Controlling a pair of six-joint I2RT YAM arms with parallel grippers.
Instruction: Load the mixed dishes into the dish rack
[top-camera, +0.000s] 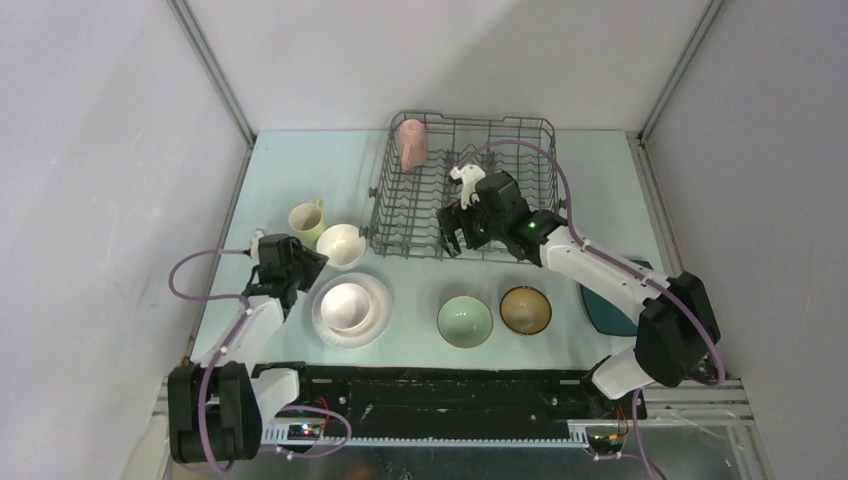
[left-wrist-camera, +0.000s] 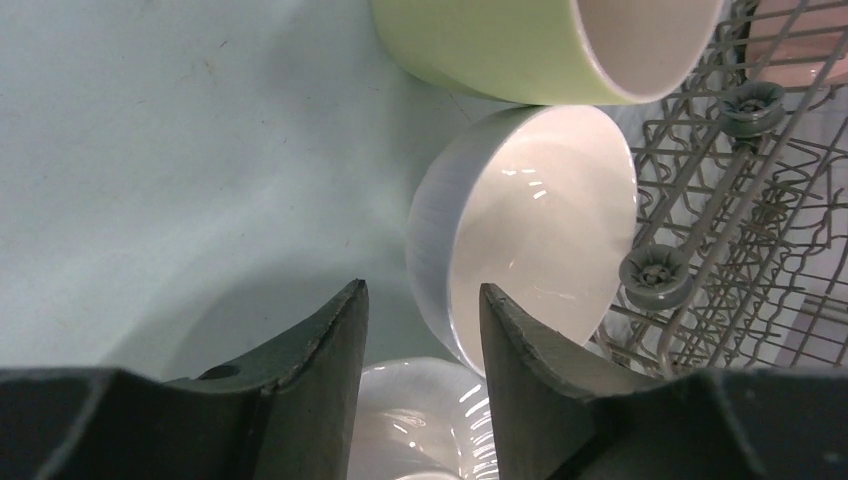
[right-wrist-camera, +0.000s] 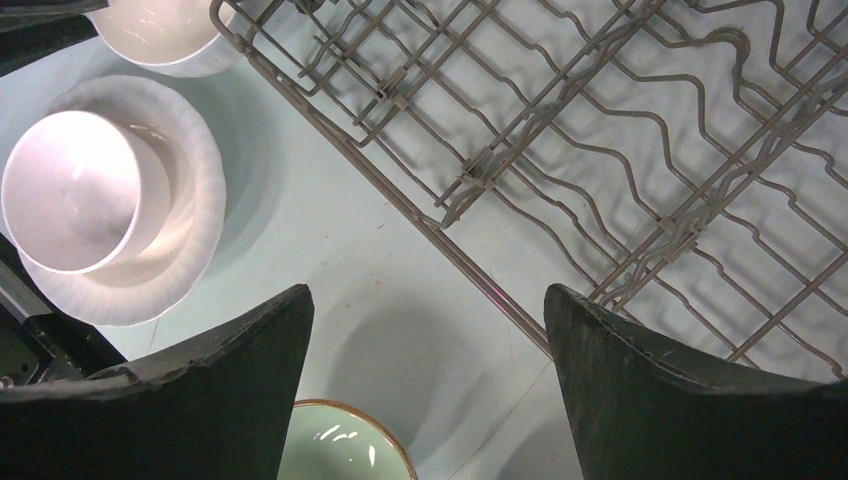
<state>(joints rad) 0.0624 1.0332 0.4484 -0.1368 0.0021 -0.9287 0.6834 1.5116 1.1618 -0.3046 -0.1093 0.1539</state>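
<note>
Straddling the near rim of the white bowl (left-wrist-camera: 530, 230) with my left gripper (left-wrist-camera: 422, 290), jaws half-open and not yet clamped, I am facing it straight ahead, just beside the dish rack (left-wrist-camera: 700, 250).

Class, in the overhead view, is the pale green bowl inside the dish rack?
No, the pale green bowl sits beside the brown bowl, outside the dish rack.

I see a pale mint table (top-camera: 300, 170) under me, faintly scuffed, with plain grey walls (top-camera: 90, 150) on three sides.
</note>
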